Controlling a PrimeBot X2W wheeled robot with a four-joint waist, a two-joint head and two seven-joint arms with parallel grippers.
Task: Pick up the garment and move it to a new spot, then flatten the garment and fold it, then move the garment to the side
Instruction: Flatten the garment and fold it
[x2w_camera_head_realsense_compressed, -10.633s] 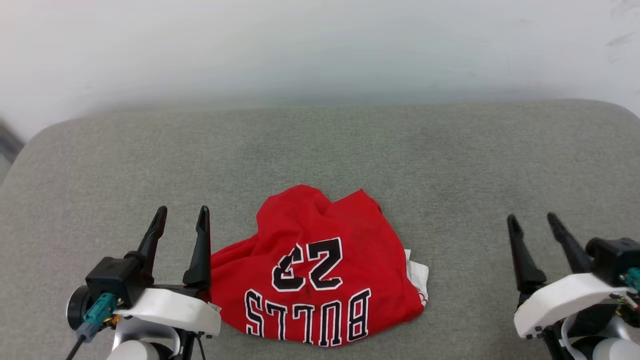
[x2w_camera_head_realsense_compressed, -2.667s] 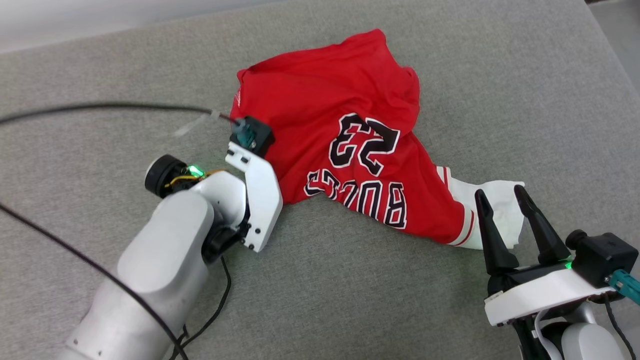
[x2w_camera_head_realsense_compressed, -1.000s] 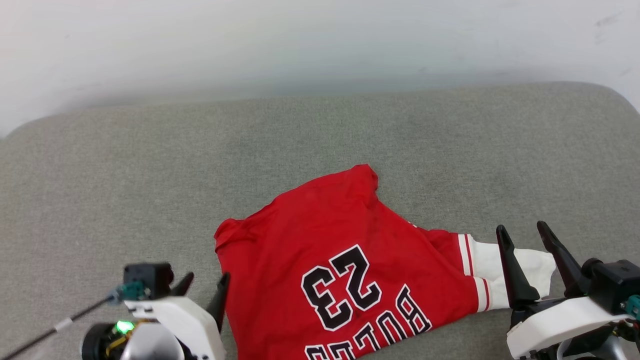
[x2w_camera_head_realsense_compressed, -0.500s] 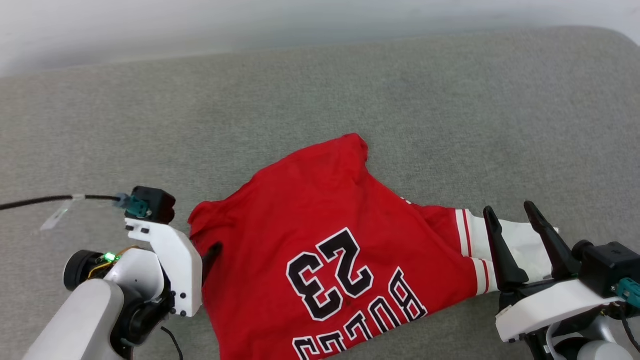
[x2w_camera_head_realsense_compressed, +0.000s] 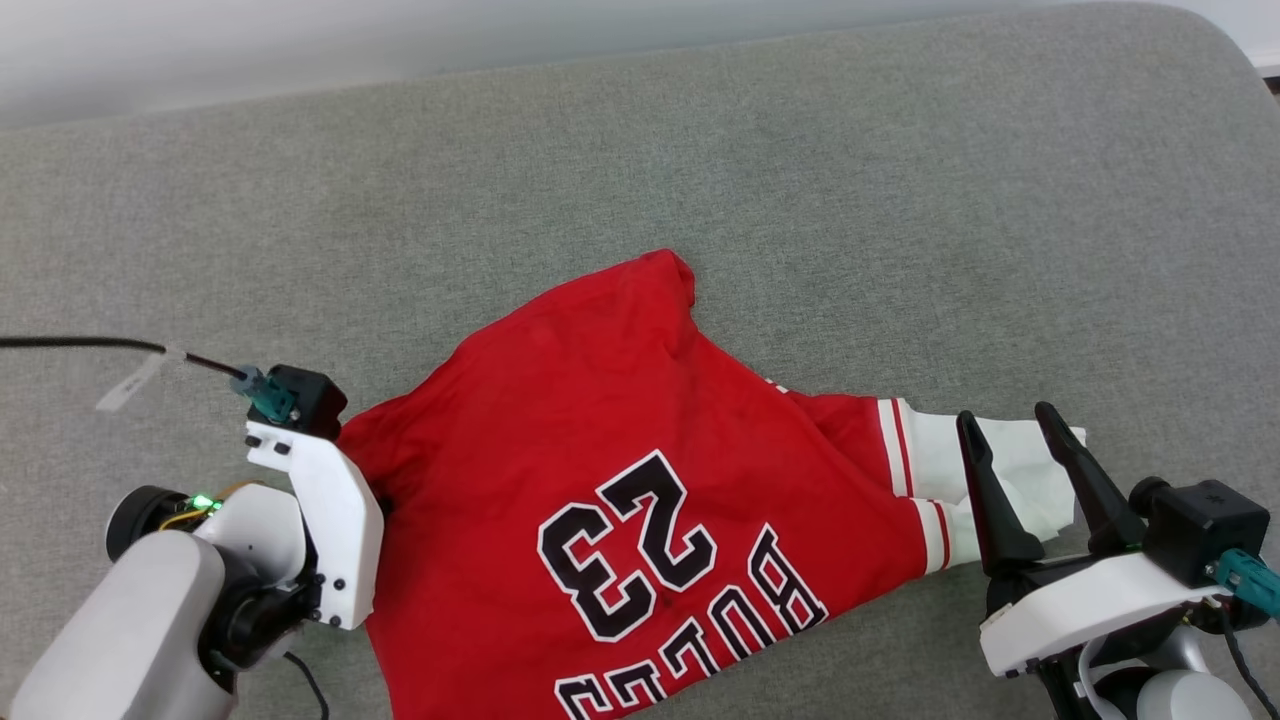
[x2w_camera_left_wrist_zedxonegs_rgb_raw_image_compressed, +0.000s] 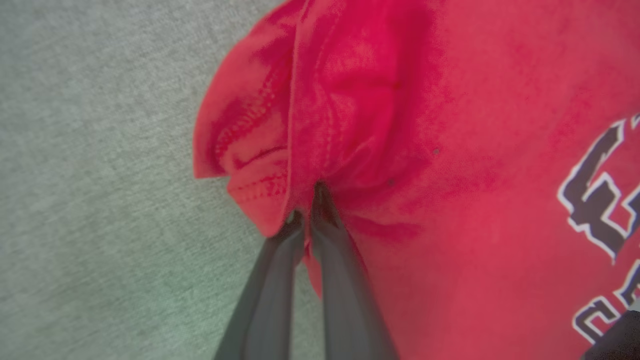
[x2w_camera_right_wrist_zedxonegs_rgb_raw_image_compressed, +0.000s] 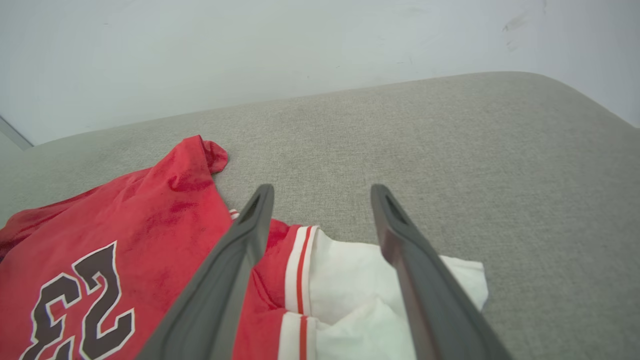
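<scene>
- The left gripper (x2w_camera_left_wrist_zedxonegs_rgb_raw_image_compressed: 306, 204) is clenched on a bunched, stitched fold at the left edge of the red jersey T-shirt (x2w_camera_head_realsense_compressed: 620, 440). Its dark fingertips meet with cloth pinched between them.
- The right gripper (x2w_camera_head_realsense_compressed: 1005, 418) is released and holds nothing. Its fingers are spread on either side of the white sleeve (x2w_camera_head_realsense_compressed: 940, 460); whether they touch it cannot be told.
- The T-shirt lies crumpled but mostly spread on the grey cushion (x2w_camera_head_realsense_compressed: 900, 200), toward its near side. The number 23 is face up, and the lettering runs off the bottom of the head view.
- Bare cushion stretches from the shirt's far tip to the far edge. There is also wide room toward the rounded far-right corner and to the left, beyond the clamped fold.
- A black cable (x2w_camera_head_realsense_compressed: 80, 343) crosses the cushion's left part to the left wrist.
- The left wrist view shows the pinch and the fold's seam, which the white wrist plate hides in the head view.
- The right wrist view shows the sleeve's red-white striped trim and the pale wall (x2w_camera_right_wrist_zedxonegs_rgb_raw_image_compressed: 250, 50) behind the far edge.
</scene>
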